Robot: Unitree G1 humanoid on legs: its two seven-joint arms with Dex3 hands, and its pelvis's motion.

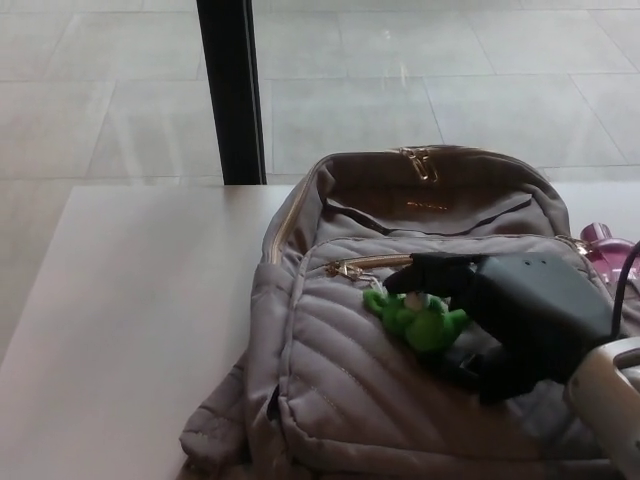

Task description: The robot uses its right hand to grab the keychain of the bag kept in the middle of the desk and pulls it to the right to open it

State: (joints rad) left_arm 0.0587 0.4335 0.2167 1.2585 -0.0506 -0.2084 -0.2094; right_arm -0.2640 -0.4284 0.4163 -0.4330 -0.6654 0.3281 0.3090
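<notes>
White desk (130,300), pale tiled floor (420,90) w/ glare, black post (232,90)

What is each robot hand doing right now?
Left hand: not in view.
Right hand: over the small green rubbery keychain; grip cannot be told.
</notes>
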